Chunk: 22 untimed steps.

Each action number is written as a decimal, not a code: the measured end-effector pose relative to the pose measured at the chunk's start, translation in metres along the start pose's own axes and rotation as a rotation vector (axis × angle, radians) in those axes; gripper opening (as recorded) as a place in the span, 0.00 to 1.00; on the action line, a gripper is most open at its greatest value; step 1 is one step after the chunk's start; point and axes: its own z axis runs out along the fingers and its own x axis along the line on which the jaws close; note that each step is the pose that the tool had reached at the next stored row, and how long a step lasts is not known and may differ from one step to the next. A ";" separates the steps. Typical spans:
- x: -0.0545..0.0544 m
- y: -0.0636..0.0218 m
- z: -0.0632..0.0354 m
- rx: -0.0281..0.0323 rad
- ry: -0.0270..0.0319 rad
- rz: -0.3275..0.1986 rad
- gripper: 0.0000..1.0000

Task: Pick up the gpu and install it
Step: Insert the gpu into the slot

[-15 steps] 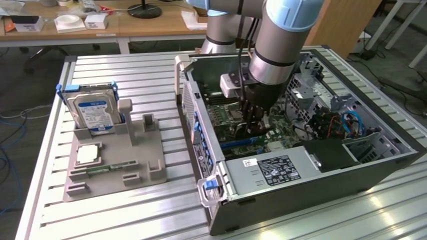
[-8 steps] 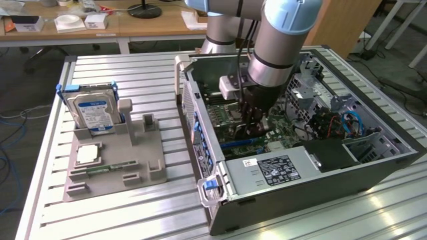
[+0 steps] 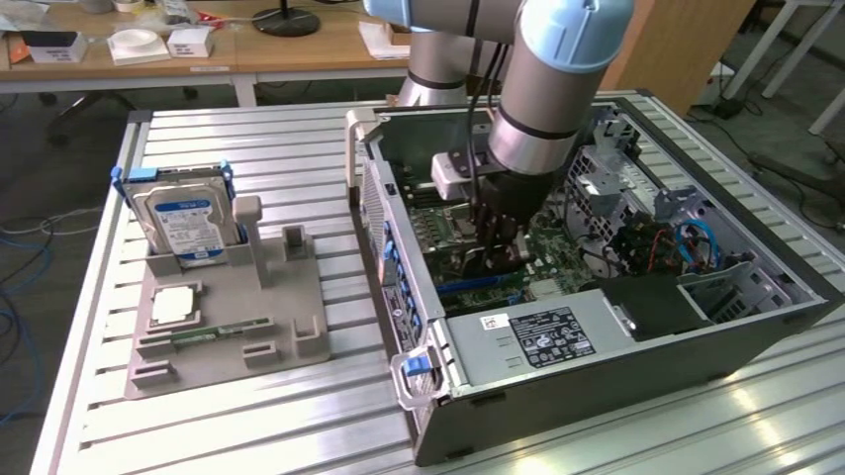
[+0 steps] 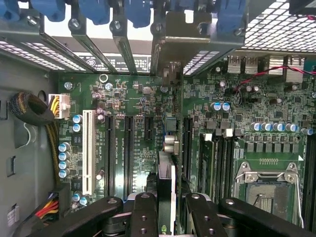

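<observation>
Gripper (image 4: 167, 217) partly closed, fingers (image 4: 143, 212) clamped on both faces of the gpu (image 4: 167, 168), which I see edge-on. The card stands upright over the motherboard (image 4: 133, 98) inside the case (image 3: 595, 376), among the long black slots. I cannot tell whether it is seated. The hard drive (image 3: 185, 218) stands in the grey holder (image 3: 225, 336), outside the case.

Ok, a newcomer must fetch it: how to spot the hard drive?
Beside the open computer case, a grey holder lies on the slatted table. The hard drive stands at its far end: boxy, silver, blue-white label, unlike the flat chip and thin green memory stick.
</observation>
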 end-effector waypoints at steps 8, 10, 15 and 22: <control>0.000 0.0005 0.0017 0.0001 -0.0003 0.000 0.27; 0.000 0.0006 0.0033 -0.0006 -0.0002 0.000 0.27; 0.000 0.0008 0.0042 -0.0012 0.0003 0.000 0.27; 0.000 0.0015 0.0038 -0.0010 -0.0004 0.000 0.27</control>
